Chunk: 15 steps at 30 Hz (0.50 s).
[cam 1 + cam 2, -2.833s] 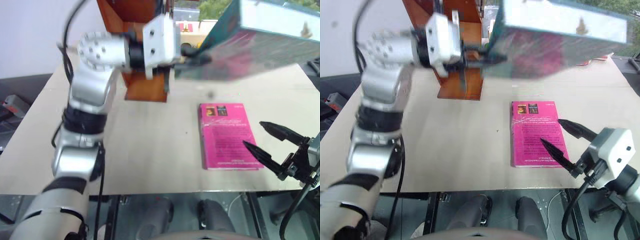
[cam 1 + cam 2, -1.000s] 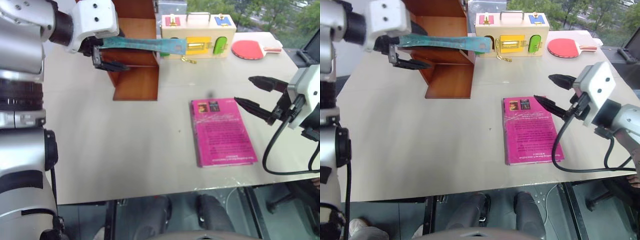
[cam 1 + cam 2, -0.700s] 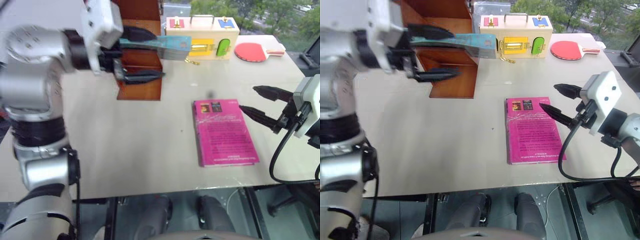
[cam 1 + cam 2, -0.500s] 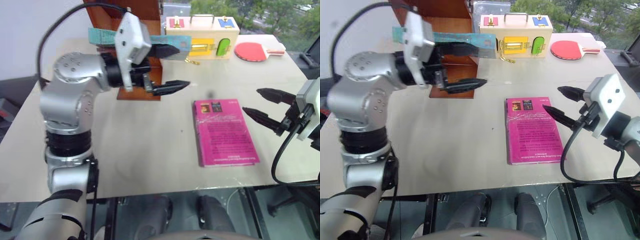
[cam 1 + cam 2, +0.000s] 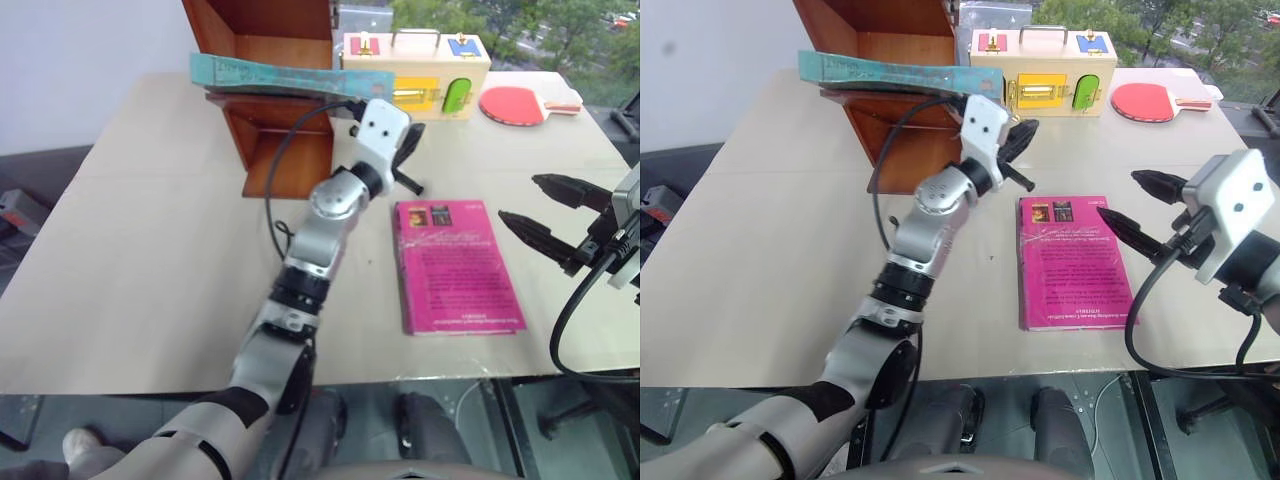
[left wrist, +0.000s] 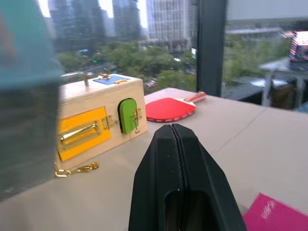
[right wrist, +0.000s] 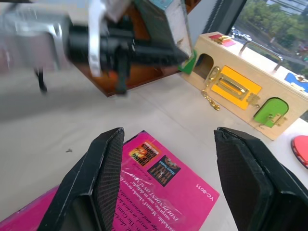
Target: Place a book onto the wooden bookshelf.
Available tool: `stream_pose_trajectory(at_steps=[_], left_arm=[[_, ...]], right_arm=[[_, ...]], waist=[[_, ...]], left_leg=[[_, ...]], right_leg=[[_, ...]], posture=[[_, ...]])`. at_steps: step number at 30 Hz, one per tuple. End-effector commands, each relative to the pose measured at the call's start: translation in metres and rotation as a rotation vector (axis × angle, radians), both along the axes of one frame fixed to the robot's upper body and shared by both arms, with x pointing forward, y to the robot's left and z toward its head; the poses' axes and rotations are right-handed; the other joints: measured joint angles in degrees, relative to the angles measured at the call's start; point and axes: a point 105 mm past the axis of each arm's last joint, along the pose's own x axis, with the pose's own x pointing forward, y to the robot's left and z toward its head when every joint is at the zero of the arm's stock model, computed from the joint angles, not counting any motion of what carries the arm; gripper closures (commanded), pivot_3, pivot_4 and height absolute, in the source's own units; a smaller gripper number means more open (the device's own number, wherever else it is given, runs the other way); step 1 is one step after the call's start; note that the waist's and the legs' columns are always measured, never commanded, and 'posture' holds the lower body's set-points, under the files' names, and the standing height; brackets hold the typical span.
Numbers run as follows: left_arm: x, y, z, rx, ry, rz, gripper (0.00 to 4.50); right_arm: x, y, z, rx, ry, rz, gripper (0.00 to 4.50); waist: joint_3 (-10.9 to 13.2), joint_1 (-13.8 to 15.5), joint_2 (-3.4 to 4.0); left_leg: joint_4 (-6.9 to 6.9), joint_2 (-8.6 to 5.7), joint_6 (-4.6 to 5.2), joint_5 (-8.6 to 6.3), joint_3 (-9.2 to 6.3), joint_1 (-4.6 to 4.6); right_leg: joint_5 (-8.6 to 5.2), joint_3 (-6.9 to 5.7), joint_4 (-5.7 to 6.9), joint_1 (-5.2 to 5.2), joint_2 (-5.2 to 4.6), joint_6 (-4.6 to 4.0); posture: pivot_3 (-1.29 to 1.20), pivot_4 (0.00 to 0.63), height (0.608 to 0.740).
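Note:
The teal-blue book (image 5: 270, 75) lies flat on a shelf of the reddish-brown wooden bookshelf (image 5: 290, 160), overhanging it on both sides. My left gripper (image 5: 408, 140) is shut and empty, just right of the book's end and in front of the pale box. In the left wrist view its fingers (image 6: 175, 159) press together, with the book's blurred end (image 6: 24, 48) beside them. My right gripper (image 5: 520, 198) hangs open above the table's right side, right of the pink book (image 5: 455, 265). The right wrist view shows its fingers (image 7: 103, 168) wide apart over that pink book (image 7: 163, 187).
A pale wooden box (image 5: 420, 65) with coloured doors stands behind the bookshelf's right side. A red paddle (image 5: 520, 100) lies at the far right. The pink book sits mid-right on the table (image 5: 150, 250), whose left half is bare.
My left gripper let go of the teal book, which now rests on the shelf. The left arm swung right and down, and its jaws closed. The right gripper moved towards the back of the table.

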Motion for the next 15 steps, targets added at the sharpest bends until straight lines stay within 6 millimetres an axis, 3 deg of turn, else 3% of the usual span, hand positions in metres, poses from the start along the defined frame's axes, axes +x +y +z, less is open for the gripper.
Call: stream_pose_trajectory(at_steps=[1,11,14,15], left_arm=[[0.001,0.011,0.027,-0.090,-0.207,0.200,4.48],[0.018,0.045,0.038,-0.167,-0.272,0.505,4.48],[0.016,0.040,0.034,-0.168,-0.262,0.457,4.48],[0.014,0.030,0.026,-0.158,-0.224,0.364,4.48]], right_arm=[[-0.009,0.001,0.020,0.031,-0.103,-0.011,1.43],[-0.025,-0.002,0.046,0.182,-0.228,-0.006,1.43],[-0.026,-0.001,0.046,0.186,-0.223,-0.004,1.43],[-0.026,-0.001,0.045,0.188,-0.218,-0.005,1.43]], waist=[[0.00,0.02,0.00],[-0.02,0.25,-0.02],[-0.02,0.25,-0.02],[-0.03,0.29,-0.02]], left_leg=[[0.00,0.00,0.00,0.00,0.00,0.01],[0.01,-0.03,0.04,-0.02,0.08,0.00],[0.01,-0.02,0.04,-0.02,0.09,0.01],[0.01,-0.02,0.04,-0.02,0.09,0.01]], right_leg=[[0.00,0.00,0.00,0.00,0.00,0.00],[0.03,0.05,0.01,0.01,0.03,0.06],[0.03,0.05,0.02,0.00,0.04,0.06],[0.03,0.04,0.02,0.00,0.06,0.06]], posture=[[0.00,0.150,0.740],[0.00,0.150,0.740],[0.00,0.150,0.740],[0.00,0.150,0.740]])
